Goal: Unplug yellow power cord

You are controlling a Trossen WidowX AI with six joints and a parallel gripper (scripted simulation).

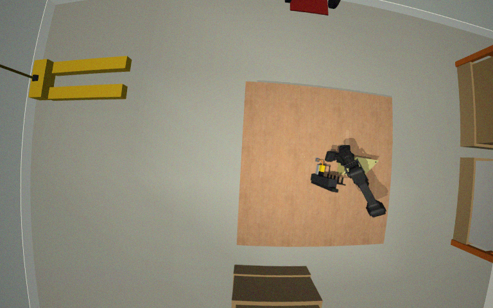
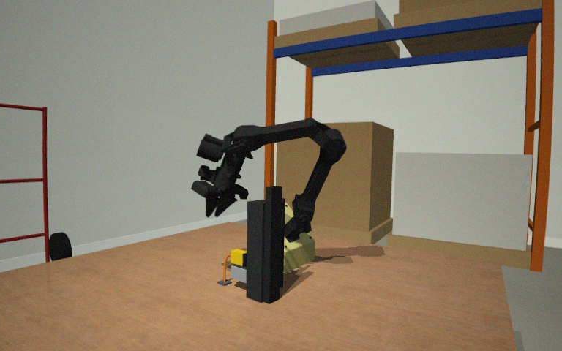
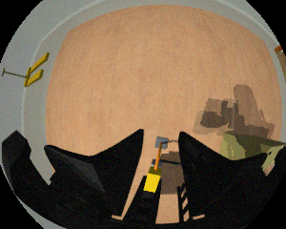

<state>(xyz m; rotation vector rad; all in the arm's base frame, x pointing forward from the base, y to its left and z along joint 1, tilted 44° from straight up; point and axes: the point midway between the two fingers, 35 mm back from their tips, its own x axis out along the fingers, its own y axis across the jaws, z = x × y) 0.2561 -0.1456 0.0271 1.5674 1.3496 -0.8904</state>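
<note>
Above the wooden bench [image 2: 145, 313], towards its right edge, the black parallel-jaw gripper [image 2: 218, 211] hangs narrowly parted, holding nothing, over the yellow box-shaped plug [image 2: 238, 257] seated in the upright black power strip [image 2: 264, 243].

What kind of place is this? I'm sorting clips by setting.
Probably a warehouse or stockroom: a rack loaded with boxes, a red hand truck, and yellow forks on the floor.
</note>
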